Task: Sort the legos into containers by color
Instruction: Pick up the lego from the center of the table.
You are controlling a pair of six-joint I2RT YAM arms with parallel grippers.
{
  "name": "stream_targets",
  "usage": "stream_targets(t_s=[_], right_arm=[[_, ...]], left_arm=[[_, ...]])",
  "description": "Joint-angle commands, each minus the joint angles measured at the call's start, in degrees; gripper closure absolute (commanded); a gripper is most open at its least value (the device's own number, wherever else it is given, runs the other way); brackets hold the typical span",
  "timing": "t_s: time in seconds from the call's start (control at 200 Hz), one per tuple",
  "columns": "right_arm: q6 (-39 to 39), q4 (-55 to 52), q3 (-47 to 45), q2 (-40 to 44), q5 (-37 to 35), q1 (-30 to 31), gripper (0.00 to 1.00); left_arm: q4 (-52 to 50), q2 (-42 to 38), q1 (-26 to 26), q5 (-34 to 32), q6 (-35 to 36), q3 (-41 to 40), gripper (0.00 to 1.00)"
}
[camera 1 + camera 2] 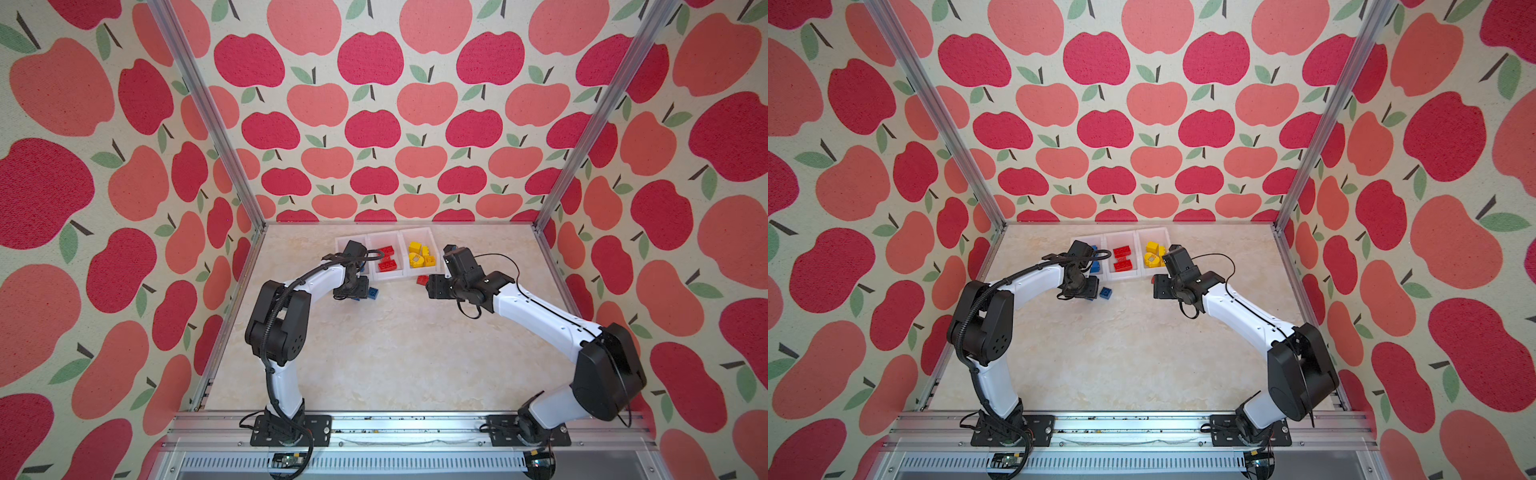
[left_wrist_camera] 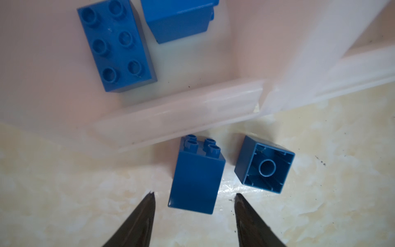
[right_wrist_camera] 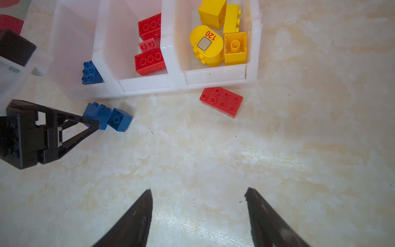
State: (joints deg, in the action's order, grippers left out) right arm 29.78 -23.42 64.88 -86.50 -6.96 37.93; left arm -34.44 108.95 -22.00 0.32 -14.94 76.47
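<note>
Three white containers (image 1: 388,275) stand joined in a row at the back of the table. The left one (image 2: 181,115) holds blue legos (image 2: 116,46), the middle one red legos (image 3: 149,61), the right one yellow legos (image 3: 206,46). Two blue legos lie on the table before the left container: one on its side (image 2: 196,177), one with its hollow underside showing (image 2: 265,164). My left gripper (image 2: 195,194) is open, its tips either side of the blue lego on its side, with gaps showing. A red oblong lego (image 3: 221,102) lies before the yellow container. My right gripper (image 3: 197,190) is open over bare table.
The marble-look tabletop (image 1: 374,353) is walled in by apple-print panels and metal posts (image 1: 540,224). Both arm bases are bolted to a rail (image 1: 407,428) at the near edge. The left arm's wrist hangs just in front of the left container (image 1: 353,249).
</note>
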Motion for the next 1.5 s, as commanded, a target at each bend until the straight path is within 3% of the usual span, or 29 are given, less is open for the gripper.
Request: stream_targets(t_s=[0.0,0.895,1.496], right_arm=[[1.15,0.39,-0.81,1.79,-0.2,-0.56,0.29],[1.76,1.1,-1.25,1.71,0.19,-1.17,0.29],[1.86,1.27,-1.25,2.05,-0.03,-1.37,0.29]], left_arm=[[-0.07,1.43,0.29,-1.69,1.16,2.02,0.41],[2.18,5.84,0.55,-2.07,1.32,3.51,0.5],[2.0,4.29,-0.19,-2.07,0.7,2.43,0.66]])
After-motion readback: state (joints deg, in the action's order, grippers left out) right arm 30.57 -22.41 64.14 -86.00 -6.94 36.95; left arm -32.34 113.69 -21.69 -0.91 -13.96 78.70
